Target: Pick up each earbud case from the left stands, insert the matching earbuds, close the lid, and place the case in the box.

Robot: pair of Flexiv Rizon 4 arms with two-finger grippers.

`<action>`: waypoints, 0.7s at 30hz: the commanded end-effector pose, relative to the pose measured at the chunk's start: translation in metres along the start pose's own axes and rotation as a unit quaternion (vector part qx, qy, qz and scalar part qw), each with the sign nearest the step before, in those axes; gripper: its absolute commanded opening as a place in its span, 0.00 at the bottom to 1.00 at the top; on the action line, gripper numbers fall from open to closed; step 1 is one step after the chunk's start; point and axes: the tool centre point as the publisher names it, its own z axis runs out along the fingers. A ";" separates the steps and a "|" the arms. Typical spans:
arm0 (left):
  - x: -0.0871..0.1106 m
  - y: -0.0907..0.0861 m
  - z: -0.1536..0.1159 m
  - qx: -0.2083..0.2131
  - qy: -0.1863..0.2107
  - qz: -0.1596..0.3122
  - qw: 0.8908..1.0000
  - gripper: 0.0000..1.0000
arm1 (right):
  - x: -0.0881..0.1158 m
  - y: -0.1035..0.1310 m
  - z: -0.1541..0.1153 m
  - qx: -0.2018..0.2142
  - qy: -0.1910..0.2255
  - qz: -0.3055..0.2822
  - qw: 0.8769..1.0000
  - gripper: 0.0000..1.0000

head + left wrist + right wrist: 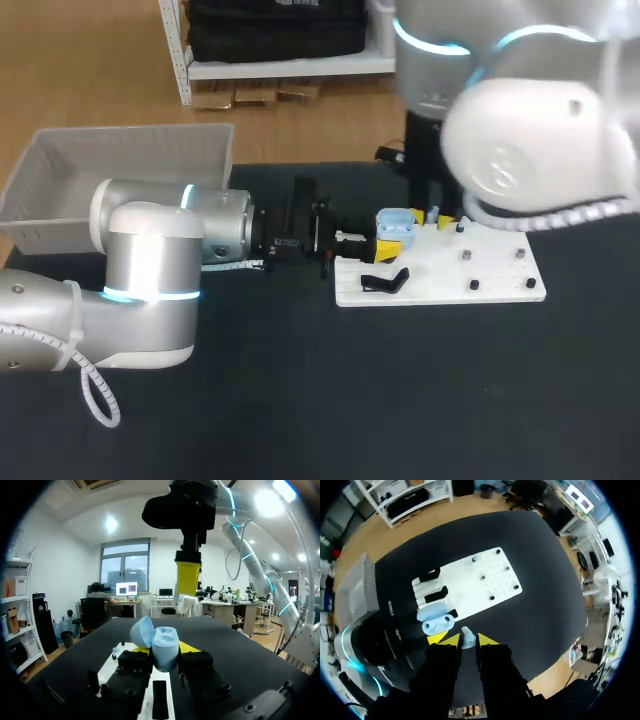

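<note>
A light blue earbud case with its lid open sits between the yellow tips of my left gripper, which is shut on it. In the head view the case is at the left end of the white board. My right gripper hangs higher up, to the right of the case, shut on a small light blue earbud. From the left wrist view one yellow finger of the right gripper shows above the open case. An empty black stand lies on the board in front of the case.
A grey box stands at the back left of the black table. Several small dark pegs stick up on the board's right half. A second black stand shows in the right wrist view.
</note>
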 end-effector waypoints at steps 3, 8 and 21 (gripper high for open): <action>0.001 0.001 0.000 0.001 0.000 0.000 1.000 0.00 | 0.000 0.006 -0.002 0.013 0.008 0.007 1.000 0.00; 0.001 0.001 0.000 0.001 0.000 0.000 1.000 0.00 | 0.000 0.006 -0.002 0.013 0.008 0.007 1.000 0.00; 0.001 0.001 0.000 0.001 0.000 0.000 1.000 0.00 | 0.000 0.013 -0.003 0.037 0.016 0.086 0.995 0.00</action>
